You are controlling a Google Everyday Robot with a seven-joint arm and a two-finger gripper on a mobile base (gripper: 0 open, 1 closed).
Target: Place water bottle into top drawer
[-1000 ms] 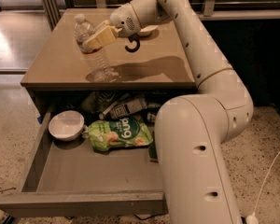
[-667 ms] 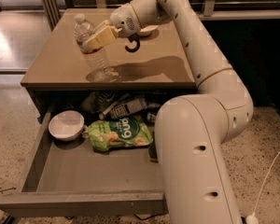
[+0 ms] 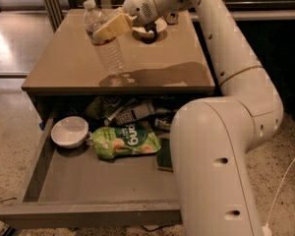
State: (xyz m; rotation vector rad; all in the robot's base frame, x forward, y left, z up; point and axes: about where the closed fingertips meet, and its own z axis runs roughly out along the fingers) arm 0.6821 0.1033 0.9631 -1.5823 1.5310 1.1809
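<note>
The water bottle (image 3: 109, 48) is clear ribbed plastic with a white cap and a dark label band. It is tilted over the left part of the tan cabinet top (image 3: 172, 65), its base just above the surface. My gripper (image 3: 107, 30) is shut on the bottle at the label band, with a cream finger (image 3: 113, 25) lying across it. The top drawer (image 3: 88, 214) is pulled open below, grey with low sides. Its front half is bare.
In the drawer's back part lie a white bowl (image 3: 69, 131), a green snack bag (image 3: 128, 141), a dark bottle with a black-and-white label (image 3: 135, 113) and a dark pad (image 3: 163, 160). My arm's big lower link (image 3: 216, 171) covers the drawer's right side. A white dish (image 3: 152, 32) sits on the cabinet top.
The bottle in my gripper has risen slightly and shifted a little to the right; its base has come off the cabinet top. The drawer's contents have not moved.
</note>
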